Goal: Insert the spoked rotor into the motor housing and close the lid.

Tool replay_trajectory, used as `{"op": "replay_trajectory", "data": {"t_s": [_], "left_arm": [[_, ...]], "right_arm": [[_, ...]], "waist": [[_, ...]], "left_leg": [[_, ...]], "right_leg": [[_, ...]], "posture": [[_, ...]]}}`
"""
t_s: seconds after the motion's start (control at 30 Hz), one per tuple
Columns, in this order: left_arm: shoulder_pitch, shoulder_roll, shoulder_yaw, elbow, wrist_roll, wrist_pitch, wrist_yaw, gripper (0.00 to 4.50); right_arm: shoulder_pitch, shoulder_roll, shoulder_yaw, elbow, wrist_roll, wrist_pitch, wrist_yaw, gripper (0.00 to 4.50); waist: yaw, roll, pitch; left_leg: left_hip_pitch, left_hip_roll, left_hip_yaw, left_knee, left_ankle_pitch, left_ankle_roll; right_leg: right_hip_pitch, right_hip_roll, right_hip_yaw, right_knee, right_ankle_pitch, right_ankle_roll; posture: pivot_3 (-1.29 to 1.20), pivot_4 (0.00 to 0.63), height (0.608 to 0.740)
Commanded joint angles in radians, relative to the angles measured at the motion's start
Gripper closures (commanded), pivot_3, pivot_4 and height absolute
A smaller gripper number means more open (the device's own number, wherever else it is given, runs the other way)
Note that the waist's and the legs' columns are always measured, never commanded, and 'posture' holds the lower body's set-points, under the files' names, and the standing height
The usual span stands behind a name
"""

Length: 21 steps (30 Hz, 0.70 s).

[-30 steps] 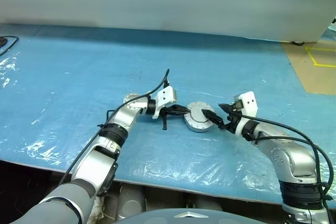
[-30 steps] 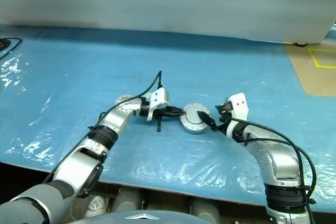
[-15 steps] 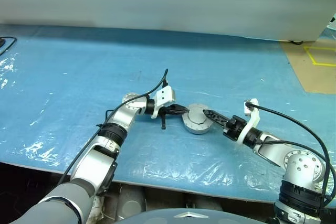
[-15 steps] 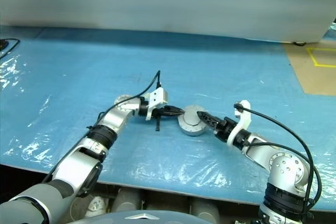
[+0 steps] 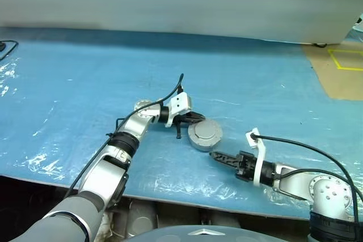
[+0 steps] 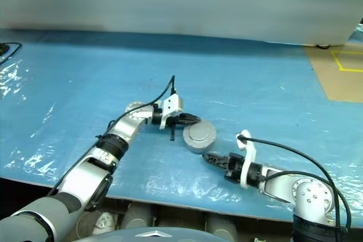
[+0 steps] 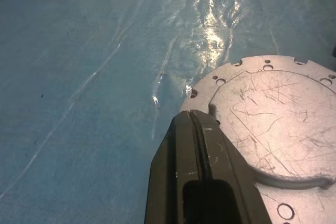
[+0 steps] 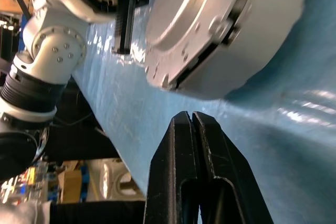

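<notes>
Blue plastic sheeting is covering the tabletop [image 5: 74,77], where the lid [image 5: 205,132] is sitting on the motor housing [image 5: 198,143], touching the pinched-shut left end effector [image 5: 195,118], while the empty, closed right end effector [image 5: 214,154] is pointing left just nearer.

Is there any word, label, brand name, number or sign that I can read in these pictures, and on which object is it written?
No readable text.
The lid on the motor housing: scratches and small holes, no letters or numbers.
The blue table cover: no print.
The floor beyond the table: yellow line marks, no words.
</notes>
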<state>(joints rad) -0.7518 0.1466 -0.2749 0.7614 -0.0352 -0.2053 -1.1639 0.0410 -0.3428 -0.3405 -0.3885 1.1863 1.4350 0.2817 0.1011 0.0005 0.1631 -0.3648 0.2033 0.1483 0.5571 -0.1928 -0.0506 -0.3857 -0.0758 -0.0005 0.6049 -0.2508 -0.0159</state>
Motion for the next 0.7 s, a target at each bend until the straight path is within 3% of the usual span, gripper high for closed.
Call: {"op": "replay_trajectory", "data": {"t_s": [0.03,0.17,0.2,0.3,0.47,0.7], "left_arm": [[0.017,0.004,-0.022,0.025,0.03,0.001,0.002,4.5],[0.022,0.007,-0.02,0.017,0.027,-0.001,0.001,4.5],[0.024,0.008,-0.019,0.013,0.025,-0.002,-0.001,4.5],[0.028,0.003,-0.01,0.001,0.006,-0.008,-0.015,4.5],[0.032,-0.011,0.014,-0.039,-0.047,-0.001,-0.062,4.5],[0.025,-0.015,0.027,-0.035,-0.045,-0.013,-0.064,4.5]], "right_arm": [[-0.012,-0.004,0.007,-0.021,-0.006,-0.053,-0.016,4.48],[-0.03,-0.004,-0.015,-0.001,-0.015,-0.114,-0.028,4.48],[-0.031,-0.012,-0.019,-0.005,-0.01,-0.121,-0.021,4.3],[-0.035,-0.034,-0.033,-0.012,0.039,-0.129,0.001,3.58],[-0.036,-0.042,-0.065,0.041,0.121,-0.137,-0.006,1.95],[-0.029,-0.02,-0.069,0.077,0.258,-0.175,-0.081,1.95]], "waist": [[0.002,0.0,0.0],[0.002,0.0,0.0],[0.002,0.0,0.0],[0.002,0.0,0.0],[0.002,0.0,0.001],[0.002,0.001,0.001]], "left_leg": [[-0.001,0.0,0.0,0.0,0.0,0.0],[-0.002,-0.001,0.0,0.0,0.0,0.0],[-0.002,-0.001,0.0,0.0,0.0,0.0],[-0.002,-0.002,0.0,0.0,0.0,0.0],[-0.005,-0.002,-0.001,-0.001,0.0,0.0],[-0.009,-0.002,-0.001,-0.001,0.0,0.0]], "right_leg": [[0.0,0.0,0.0,0.0,0.0,0.001],[-0.001,0.0,-0.001,0.0,0.002,0.004],[-0.001,0.0,-0.002,0.0,0.002,0.004],[-0.001,0.0,-0.001,0.0,0.002,0.004],[-0.004,0.0,-0.002,0.0,0.002,0.004],[-0.007,0.0,-0.004,0.0,0.002,0.004]], "posture": [[0.0,0.15,0.74],[0.0,0.15,0.74],[0.0,0.15,0.74],[0.0,0.15,0.74],[0.0,0.15,0.74],[0.0,0.15,0.74]]}}
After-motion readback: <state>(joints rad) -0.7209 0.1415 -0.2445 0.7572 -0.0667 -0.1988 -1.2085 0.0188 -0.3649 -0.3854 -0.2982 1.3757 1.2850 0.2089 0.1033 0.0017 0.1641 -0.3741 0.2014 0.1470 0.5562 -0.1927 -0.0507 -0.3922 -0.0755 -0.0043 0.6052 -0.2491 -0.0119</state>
